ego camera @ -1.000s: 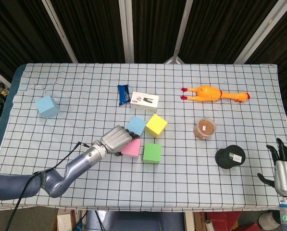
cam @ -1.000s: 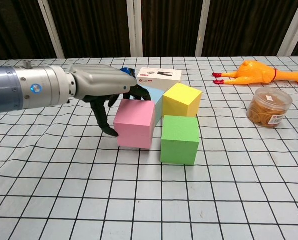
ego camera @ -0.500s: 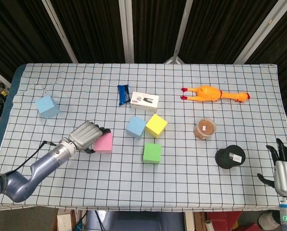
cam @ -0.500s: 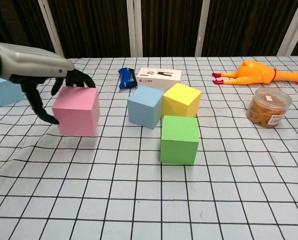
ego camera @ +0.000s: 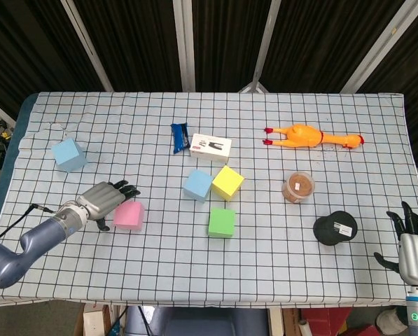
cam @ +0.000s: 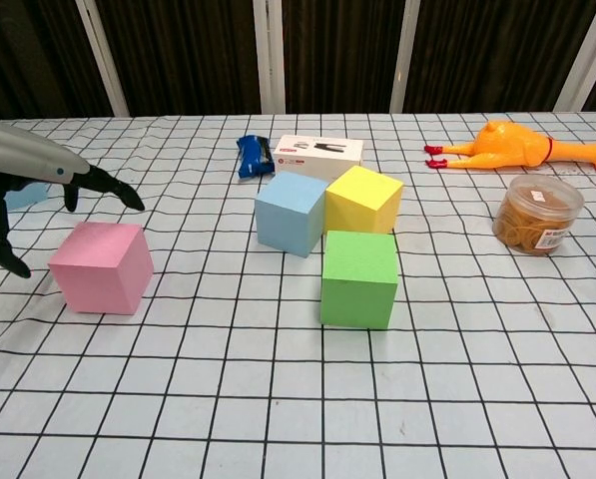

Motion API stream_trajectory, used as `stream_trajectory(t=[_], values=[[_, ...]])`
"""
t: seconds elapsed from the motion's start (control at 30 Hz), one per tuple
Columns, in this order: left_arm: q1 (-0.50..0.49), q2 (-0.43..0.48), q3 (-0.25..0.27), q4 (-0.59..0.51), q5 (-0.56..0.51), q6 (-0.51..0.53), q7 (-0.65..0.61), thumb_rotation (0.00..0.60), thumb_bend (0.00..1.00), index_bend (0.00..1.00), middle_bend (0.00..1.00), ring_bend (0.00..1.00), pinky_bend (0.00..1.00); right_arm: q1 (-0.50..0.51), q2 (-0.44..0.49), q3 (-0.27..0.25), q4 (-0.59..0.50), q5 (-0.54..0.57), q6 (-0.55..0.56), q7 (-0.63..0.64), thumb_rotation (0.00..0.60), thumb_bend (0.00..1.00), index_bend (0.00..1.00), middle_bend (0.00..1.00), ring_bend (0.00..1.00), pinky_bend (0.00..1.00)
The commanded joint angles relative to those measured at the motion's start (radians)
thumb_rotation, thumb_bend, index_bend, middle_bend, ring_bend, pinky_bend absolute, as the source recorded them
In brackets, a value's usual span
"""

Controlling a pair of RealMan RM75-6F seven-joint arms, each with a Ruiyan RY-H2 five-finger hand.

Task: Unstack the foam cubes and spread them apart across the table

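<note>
The pink foam cube (cam: 101, 266) sits flat on the checked counter (ego camera: 265, 259), just right of the left hand (ego camera: 103, 201), whose fingers are spread above and beside it, grasping nothing. The blue foam cube (cam: 291, 213), yellow foam cube (cam: 363, 198) and green foam cube (cam: 358, 277) cluster near the counter's middle, well apart from the pink one. Another blue cube (ego camera: 68, 154) lies far left. The right hand (ego camera: 414, 245) hangs released, fingers splayed, off the counter's corner.
</note>
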Motion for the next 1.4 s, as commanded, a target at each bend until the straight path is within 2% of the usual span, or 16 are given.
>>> stream_trajectory(t=[0.03, 0.2, 0.33, 0.63, 1.03, 1.17, 1.33, 1.4], values=[[-0.032, -0.011, -0.046, 0.02, -0.063, -0.012, -0.023, 0.6, 0.0, 0.0, 0.02, 0.01, 0.23, 0.002, 0.001, -0.001, 0.001, 0.003, -0.007, 0.001, 0.6, 0.0, 0.21, 0.02, 0.14, 0.02], [-0.023, -0.071, -0.143, 0.048, -0.053, 0.093, -0.083, 0.6, 0.0, 0.0, 0.02, 0.01, 0.22, 0.003, 0.002, -0.004, -0.004, 0.002, -0.011, -0.003, 0.6, 0.0, 0.21, 0.02, 0.14, 0.02], [-0.039, -0.135, -0.187, 0.104, -0.04, 0.125, -0.089, 0.6, 0.0, 0.01, 0.02, 0.01, 0.21, 0.004, 0.001, -0.005, -0.006, 0.006, -0.013, -0.01, 0.6, 0.0, 0.21, 0.02, 0.14, 0.02], [-0.138, -0.326, -0.207, 0.254, -0.104, 0.085, 0.033, 0.6, 0.0, 0.02, 0.02, 0.01, 0.2, 0.006, 0.0, 0.0, -0.004, 0.017, -0.014, -0.012, 0.6, 0.0, 0.21, 0.02, 0.14, 0.02], [-0.252, -0.555, -0.182, 0.443, -0.239, 0.041, 0.203, 0.6, 0.0, 0.03, 0.04, 0.02, 0.19, 0.004, 0.008, -0.001, -0.008, 0.021, -0.015, -0.002, 0.6, 0.0, 0.21, 0.02, 0.14, 0.02], [-0.27, -0.602, -0.164, 0.489, -0.237, 0.052, 0.246, 0.6, 0.05, 0.07, 0.13, 0.12, 0.25, 0.003, 0.01, 0.002, -0.005, 0.023, -0.013, 0.006, 0.6, 0.0, 0.21, 0.02, 0.14, 0.02], [-0.261, -0.627, -0.156, 0.519, -0.187, 0.12, 0.275, 0.6, 0.26, 0.19, 0.33, 0.35, 0.48, 0.002, 0.013, 0.002, 0.0, 0.02, -0.012, 0.019, 0.6, 0.0, 0.21, 0.02, 0.14, 0.02], [-0.251, -0.63, -0.156, 0.527, -0.157, 0.158, 0.279, 0.6, 0.32, 0.23, 0.39, 0.41, 0.52, 0.002, 0.014, 0.002, 0.0, 0.018, -0.013, 0.022, 0.6, 0.0, 0.21, 0.02, 0.14, 0.02]])
